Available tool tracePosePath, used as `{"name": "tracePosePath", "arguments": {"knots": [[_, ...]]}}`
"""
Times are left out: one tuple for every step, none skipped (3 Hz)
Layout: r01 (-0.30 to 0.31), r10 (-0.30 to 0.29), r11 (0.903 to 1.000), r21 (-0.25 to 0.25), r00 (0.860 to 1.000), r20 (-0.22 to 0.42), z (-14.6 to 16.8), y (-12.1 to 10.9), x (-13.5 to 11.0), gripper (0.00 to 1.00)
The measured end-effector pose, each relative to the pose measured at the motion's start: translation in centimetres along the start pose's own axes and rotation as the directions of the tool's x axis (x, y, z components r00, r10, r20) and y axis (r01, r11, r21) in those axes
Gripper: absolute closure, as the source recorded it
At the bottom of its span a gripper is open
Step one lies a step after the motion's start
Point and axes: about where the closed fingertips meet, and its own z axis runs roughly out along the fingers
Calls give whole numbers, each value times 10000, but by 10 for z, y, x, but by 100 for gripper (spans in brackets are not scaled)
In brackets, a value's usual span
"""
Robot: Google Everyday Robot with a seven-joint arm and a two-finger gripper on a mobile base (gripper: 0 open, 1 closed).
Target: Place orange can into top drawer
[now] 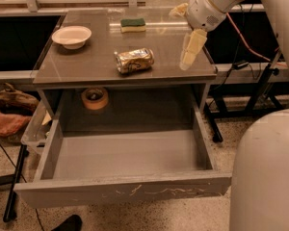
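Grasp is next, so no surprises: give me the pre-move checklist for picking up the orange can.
1. Top drawer pulled open: ok.
2. Orange can lying on its side on the table, unobstructed: ok.
3. End effector near can: ok, hovers above the table's edge, picture-right of it, not touching.
4. Bowl and sponge apart from can: ok.
5. Can held: not ok.

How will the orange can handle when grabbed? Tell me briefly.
The orange can lies on its side, so a push would probably roll it, unevenly given its dents. It looks crumpled, so likely light and crushable. The tool hangs to its right.
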Motion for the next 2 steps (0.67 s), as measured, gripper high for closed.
{"name": "tracePosePath", "arguments": {"knots": [[257, -252, 9994, -214, 9994, 257, 28, -17, -2, 0], [409, -393, 9988, -260, 9975, 587, 66, -42, -1, 0]]}}
